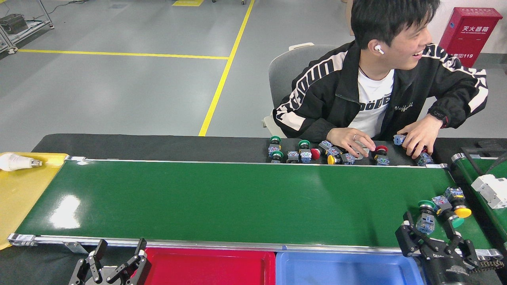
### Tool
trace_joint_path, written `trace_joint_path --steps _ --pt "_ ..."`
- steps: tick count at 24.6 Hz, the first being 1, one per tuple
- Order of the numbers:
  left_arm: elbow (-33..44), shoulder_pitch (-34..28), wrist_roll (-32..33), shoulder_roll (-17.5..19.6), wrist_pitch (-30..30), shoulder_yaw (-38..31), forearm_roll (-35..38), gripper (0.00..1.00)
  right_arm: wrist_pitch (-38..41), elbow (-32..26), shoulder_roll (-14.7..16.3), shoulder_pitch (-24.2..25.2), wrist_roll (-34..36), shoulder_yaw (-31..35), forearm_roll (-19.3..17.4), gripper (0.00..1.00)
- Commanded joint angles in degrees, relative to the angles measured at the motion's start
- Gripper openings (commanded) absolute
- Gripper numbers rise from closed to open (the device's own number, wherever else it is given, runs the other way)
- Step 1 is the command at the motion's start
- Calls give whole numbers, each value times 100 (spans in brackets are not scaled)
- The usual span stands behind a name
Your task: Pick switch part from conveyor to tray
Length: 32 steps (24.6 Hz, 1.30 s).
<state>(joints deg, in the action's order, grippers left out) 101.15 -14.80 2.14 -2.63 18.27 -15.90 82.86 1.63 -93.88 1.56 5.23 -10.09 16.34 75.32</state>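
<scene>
My view is bright and evenly lit from overhead. The long glossy green conveyor belt (237,198) throws back white glare at lower left and a fainter sheen near its centre. Shadows are soft and short. Focus is sharp throughout; the silver metal edge rail (222,244) bows slightly toward the frame's corners.

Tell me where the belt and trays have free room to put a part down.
The conveyor is bare from the yellow tray almost to its right end. The red tray and blue tray look empty. Crowded: the switch parts by the right gripper.
</scene>
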Motion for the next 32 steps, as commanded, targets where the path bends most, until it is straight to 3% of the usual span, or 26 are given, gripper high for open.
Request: trace_joint_path --steps 1,4,6,10,13,15,19,23,26,28,31,32 --pt "72 30 -38 -18 19 17 -24 100 -101 53 29 -109 -29 -96 89 94" --pt "72 3 -38 -18 19 26 -24 100 -101 379 2 -391 -37 -219 106 85" --pt "72 3 -38 -18 19 26 -24 100 -119 712 -6 -601 -37 -526 106 71" --pt "72 -14 -38 9 19 -9 -24 100 -338 968 55 -786 -81 -1124 62 54" --pt "72 -14 -38 -27 10 17 -24 100 -294 976 55 -742 -90 -1309 27 15" --pt "72 -5 -21 -62 1 17 -24 100 -259 959 55 -742 -81 -1309 18 1" --pt "72 -14 -21 -97 1 17 -24 100 -224 651 55 -733 -81 -1309 -105 1" --pt "72 -23 -21 -106 1 26 -24 100 373 -228 -24 -479 -99 -1441 -219 2" --pt "72 -14 -12 -123 1 26 -24 100 883 -500 -420 -435 -81 -2364 -219 3" --pt "72 -14 -12 -123 1 26 -24 100 892 -562 -490 -391 -81 -3093 -193 6" --pt "72 -14 -12 -97 1 26 -24 100 866 -641 -490 -180 -81 -4165 -184 20" --pt "72 -5 -12 -97 1 26 -24 100 831 -632 -481 -118 -90 -4350 -149 33"
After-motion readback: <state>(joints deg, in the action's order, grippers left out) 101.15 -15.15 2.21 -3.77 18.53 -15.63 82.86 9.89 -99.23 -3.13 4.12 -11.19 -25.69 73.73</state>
